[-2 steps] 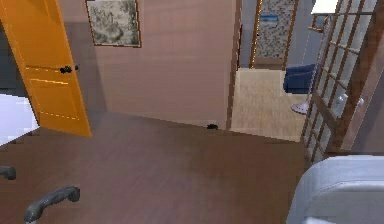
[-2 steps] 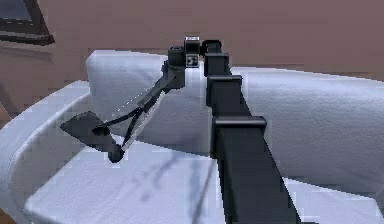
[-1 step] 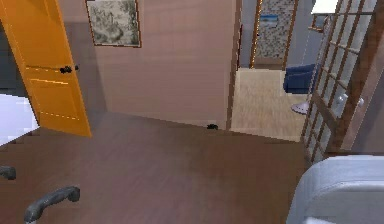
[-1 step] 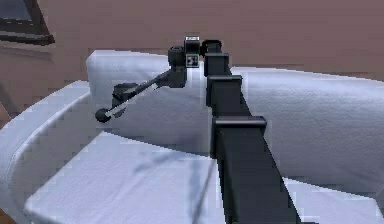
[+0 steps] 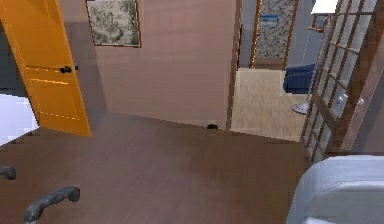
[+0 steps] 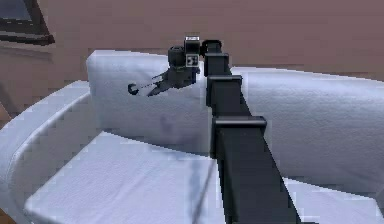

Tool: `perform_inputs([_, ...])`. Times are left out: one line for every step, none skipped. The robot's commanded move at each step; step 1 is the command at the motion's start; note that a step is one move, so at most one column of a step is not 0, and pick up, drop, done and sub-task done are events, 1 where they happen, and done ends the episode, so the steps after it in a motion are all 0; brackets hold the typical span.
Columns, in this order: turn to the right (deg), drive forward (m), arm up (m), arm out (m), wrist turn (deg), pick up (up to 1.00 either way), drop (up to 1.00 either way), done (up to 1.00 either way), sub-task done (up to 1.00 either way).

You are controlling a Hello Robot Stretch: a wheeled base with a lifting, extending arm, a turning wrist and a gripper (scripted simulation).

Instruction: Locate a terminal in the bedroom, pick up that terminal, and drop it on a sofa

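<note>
1. The gripper (image 6: 142,89) sits up against the white sofa (image 6: 310,110) backrest as we see it. We can't tell how the fingers are set, or whether the terminal's in them.
2. If it is, a release this high might bounce it off the cushions.
3. Swinging the arm (image 6: 240,150) could scrape the sofa.

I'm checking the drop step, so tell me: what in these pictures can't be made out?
Arm side view: whether the hand holds anything; its tip is a dark speck against the sofa.
Forward view: a dark blob low in the middle, too small to name.
Forward view: the blue chair, partly hidden behind the glass-paned door.
</note>
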Motion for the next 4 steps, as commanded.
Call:
perform_inputs([0.0, 0.0, 0.0, 0.0, 42.0, 0.0, 0.0, 0.0, 0.0])
perform_inputs([0.0, 0.0, -0.26, 0.0, 0.0, 0.0, 0.0, 0.0, 0.0])
perform_inputs([0.0, 0.0, -0.32, 0.0, 0.0, 0.0, 0.0, 0.0, 0.0])
perform_inputs([0.0, 0.0, 0.0, 0.0, 0.0, 0.0, 1.0, 0.0, 0.0])
